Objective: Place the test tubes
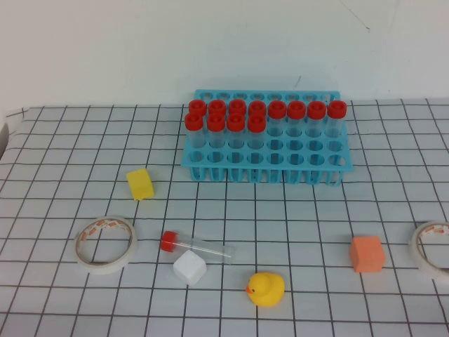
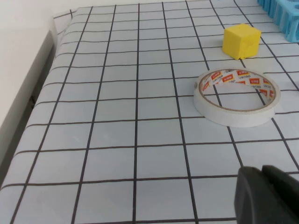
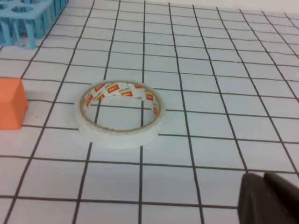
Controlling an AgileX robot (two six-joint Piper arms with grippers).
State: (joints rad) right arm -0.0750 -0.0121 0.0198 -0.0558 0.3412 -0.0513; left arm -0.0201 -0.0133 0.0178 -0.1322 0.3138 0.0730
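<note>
Left claw: closed, fingers pressed together, holding nothing. It hangs low over the near-left part of the desk, on the near side of the left tape roll. Right claw: closed and empty likewise, low over the near-right part of the desk, on the near side of the right tape roll. Both point toward the far side.

Blue rack: stands at far centre and carries twelve upright capped tubes, eight in one far row and four in the row in front, at the left end.

Loose test tube: lies flat on the desk at near centre, well apart from the rack. Its long axis runs left to right, with the right end angled slightly nearer. The red cap points left and the clear closed end points right.

Surrounding items:
- Left tape roll: just left of the cap.
- Yellow duck: near-right of the test tube.
- Orange cube: right, beside the right tape roll.
- White cube: against the near side of the test tube.
- Yellow cube: left, between the rack and the left tape roll.
</note>
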